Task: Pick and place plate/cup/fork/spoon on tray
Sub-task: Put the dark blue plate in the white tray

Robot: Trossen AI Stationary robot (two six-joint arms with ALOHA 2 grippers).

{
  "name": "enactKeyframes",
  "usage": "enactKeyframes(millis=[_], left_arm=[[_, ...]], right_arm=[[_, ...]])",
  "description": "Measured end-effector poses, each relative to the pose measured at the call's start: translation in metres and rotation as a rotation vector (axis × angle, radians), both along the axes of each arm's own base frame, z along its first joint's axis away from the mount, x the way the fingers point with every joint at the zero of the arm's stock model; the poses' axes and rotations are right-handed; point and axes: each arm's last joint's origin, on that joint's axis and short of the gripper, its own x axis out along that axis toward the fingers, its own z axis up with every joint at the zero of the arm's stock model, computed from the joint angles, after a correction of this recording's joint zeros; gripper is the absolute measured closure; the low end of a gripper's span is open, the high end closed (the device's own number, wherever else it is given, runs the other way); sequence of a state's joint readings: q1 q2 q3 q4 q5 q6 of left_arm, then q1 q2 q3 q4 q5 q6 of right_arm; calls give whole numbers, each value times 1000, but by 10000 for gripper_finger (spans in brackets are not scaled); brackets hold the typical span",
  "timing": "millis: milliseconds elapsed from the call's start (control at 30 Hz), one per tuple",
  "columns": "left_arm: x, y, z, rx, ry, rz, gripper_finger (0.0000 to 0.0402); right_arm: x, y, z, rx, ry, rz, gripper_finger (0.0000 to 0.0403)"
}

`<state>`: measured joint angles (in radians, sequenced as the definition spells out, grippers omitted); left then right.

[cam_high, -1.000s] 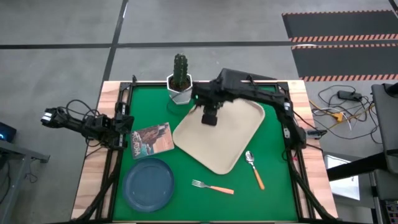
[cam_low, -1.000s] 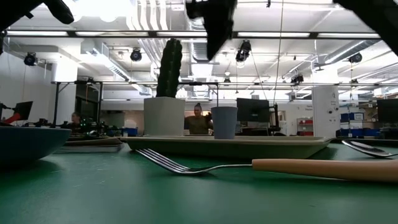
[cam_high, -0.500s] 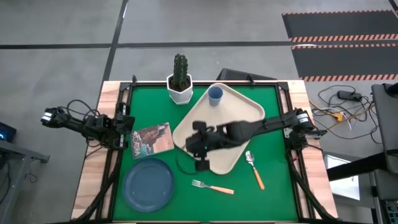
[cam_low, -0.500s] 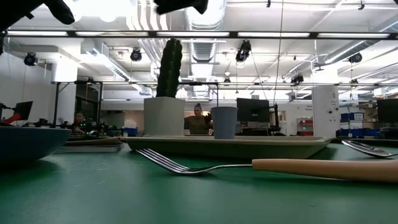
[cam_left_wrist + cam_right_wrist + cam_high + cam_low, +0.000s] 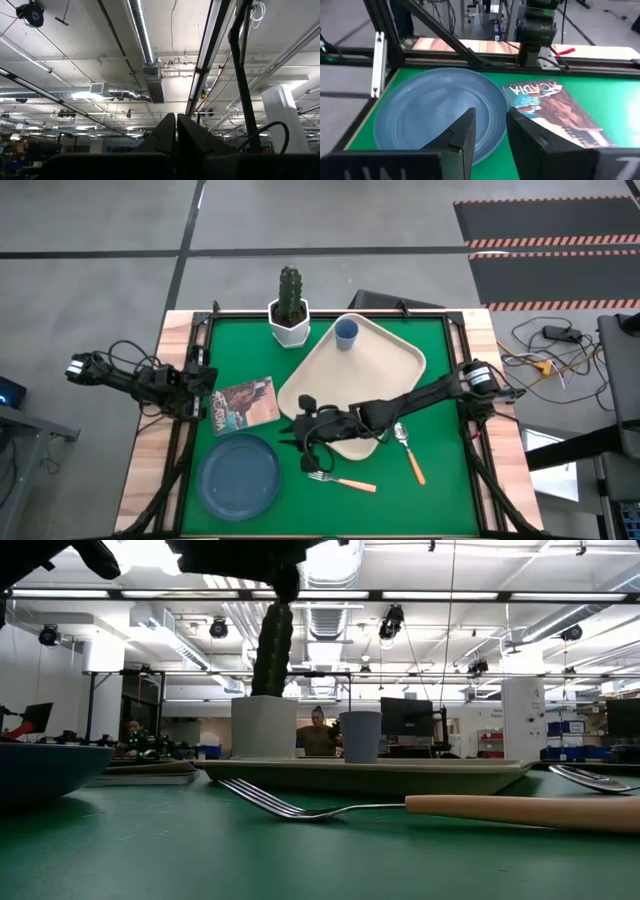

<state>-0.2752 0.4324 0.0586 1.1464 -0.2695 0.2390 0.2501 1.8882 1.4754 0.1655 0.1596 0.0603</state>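
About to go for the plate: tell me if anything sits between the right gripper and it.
Nothing visible does. The right gripper hangs over the tray's near corner, fingers open, facing the plate across bare green mat. The picture card lies off to one side, the fork to the other.

A large cream-beige rectangular tray [image 5: 375, 370] is set at an angle on the green mat. A small blue cup [image 5: 346, 333] is stood upright in its far corner. A round dark slate-blue plate [image 5: 238, 475] is laid flat off the tray. A fork [image 5: 341, 480] and a spoon [image 5: 408, 451], both orange-handled, are laid on the mat beside the tray's near edge.
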Motion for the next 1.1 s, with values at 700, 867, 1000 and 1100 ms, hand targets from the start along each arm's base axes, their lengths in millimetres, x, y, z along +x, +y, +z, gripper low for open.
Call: enactKeyframes(millis=[700,867,1000,1100], left_arm=[[0,0,0,2,2,1,402],[0,0,0,1,1,1,402],[0,0,0,1,1,1,402],[0,0,0,2,1,1,402]], right_arm=[[73,10,-95,-49,269,-23,295],[86,12,-94,-59,339,-31,253],[90,13,-92,-57,352,-37,223],[91,12,-88,-76,335,-79,210]])
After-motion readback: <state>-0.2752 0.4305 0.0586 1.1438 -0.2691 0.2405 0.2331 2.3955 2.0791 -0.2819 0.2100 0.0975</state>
